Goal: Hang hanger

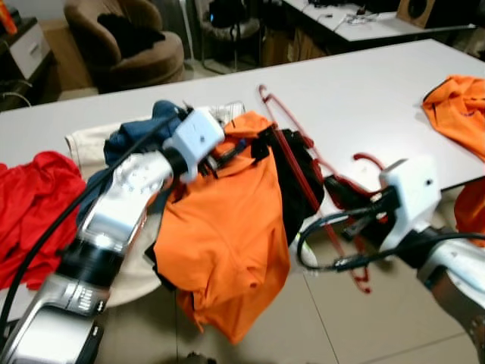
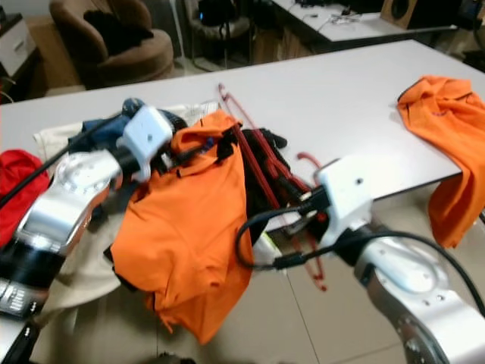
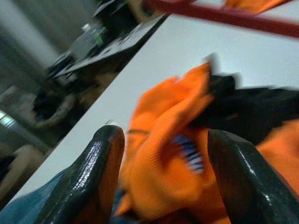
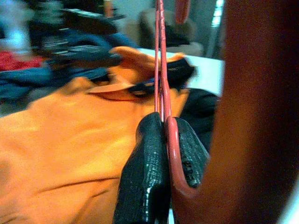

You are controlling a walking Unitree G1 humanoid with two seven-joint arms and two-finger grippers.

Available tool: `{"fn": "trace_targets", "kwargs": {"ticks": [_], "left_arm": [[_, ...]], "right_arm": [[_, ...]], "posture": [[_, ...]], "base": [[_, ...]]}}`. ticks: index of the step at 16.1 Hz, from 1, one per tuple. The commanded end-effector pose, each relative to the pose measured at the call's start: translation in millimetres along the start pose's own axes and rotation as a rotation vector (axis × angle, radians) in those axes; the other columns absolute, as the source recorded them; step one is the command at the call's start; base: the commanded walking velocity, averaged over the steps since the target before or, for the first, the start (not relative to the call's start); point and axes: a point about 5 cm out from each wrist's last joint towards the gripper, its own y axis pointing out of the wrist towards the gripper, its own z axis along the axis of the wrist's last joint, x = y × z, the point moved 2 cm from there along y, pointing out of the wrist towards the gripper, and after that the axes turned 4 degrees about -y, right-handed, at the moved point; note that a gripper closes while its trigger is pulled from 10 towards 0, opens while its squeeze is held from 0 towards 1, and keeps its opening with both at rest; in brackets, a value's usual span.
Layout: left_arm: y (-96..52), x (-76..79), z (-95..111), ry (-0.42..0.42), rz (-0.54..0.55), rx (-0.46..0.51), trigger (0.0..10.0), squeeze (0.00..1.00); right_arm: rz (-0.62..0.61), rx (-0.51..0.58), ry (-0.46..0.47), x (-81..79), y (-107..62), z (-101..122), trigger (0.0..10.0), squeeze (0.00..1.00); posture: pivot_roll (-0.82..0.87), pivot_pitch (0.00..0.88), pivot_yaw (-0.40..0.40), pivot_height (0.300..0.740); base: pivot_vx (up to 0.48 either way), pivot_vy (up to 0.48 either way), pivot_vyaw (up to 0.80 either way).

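Observation:
An orange shirt hangs over the white table's front edge. My left gripper is at its collar and open around the bunched orange fabric, one black finger on each side. A thin red hanger lies slanted across the shirt's right shoulder and a black garment. My right gripper is shut on the hanger's wire near the hook, just right of the shirt at the table edge.
A red garment lies at the left, with blue and cream cloth behind my left arm. A second orange shirt drapes the table's right end. A brown armchair and a desk stand beyond. Tiled floor lies below.

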Motion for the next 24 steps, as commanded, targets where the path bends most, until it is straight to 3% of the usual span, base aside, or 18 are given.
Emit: {"fn": "trace_targets", "kwargs": {"ticks": [1,4,6,9,13,18,22,24], "left_arm": [[0.8,-13.6,-5,0.006,0.067,-0.029,10.0,0.0],[5.0,-33.9,-21,-0.054,0.154,-0.092,10.0,0.0],[7.5,-57.2,-21,-0.083,0.258,-0.09,10.0,0.0],[5.0,-81.6,-16,-0.048,0.344,-0.095,10.0,0.0],[-8.2,-102.8,-15,-0.075,0.32,-0.073,10.0,0.0],[-25.2,-113.0,-38,-0.003,0.341,-0.177,10.0,0.0],[-28.6,-128.2,-38,0.102,0.476,-0.229,10.0,0.0],[-37.5,-137.4,-46,0.181,0.536,-0.329,10.0,0.0]], "right_arm": [[0.038,0.017,-0.017,-6.6,-1.3,6,10.0,0.0],[0.051,0.017,-0.017,-9.0,-1.4,7,10.0,0.0],[0.053,0.018,-0.015,-9.7,-1.5,7,10.0,0.0],[0.055,0.018,-0.017,-10.9,-2.2,7,10.0,0.0],[0.071,0.008,-0.02,-13.2,-6.4,6,10.0,0.0],[0.071,0.002,-0.021,-11.5,-6.6,6,10.0,0.0],[0.084,0.0,-0.023,-10.6,-4.9,6,10.0,0.0],[0.091,-0.001,-0.026,-11.6,-4.4,7,10.0,0.0]], "posture": [[-0.24,0.0,0.076,0.74],[-0.24,0.0,0.077,0.74],[-0.25,0.0,0.079,0.74],[-0.25,0.0,0.084,0.74],[-0.26,0.0,0.089,0.74],[-0.25,0.0,0.075,0.74],[-0.26,0.0,0.062,0.74],[-0.26,0.0,0.068,0.74]], "base": [[0.0,0.0,0.0],[0.0,0.0,0.0],[0.0,0.0,0.0],[0.0,0.0,0.0],[0.0,0.0,0.0],[0.0,0.0,0.0],[0.0,0.0,0.0],[0.0,0.0,0.0]]}}
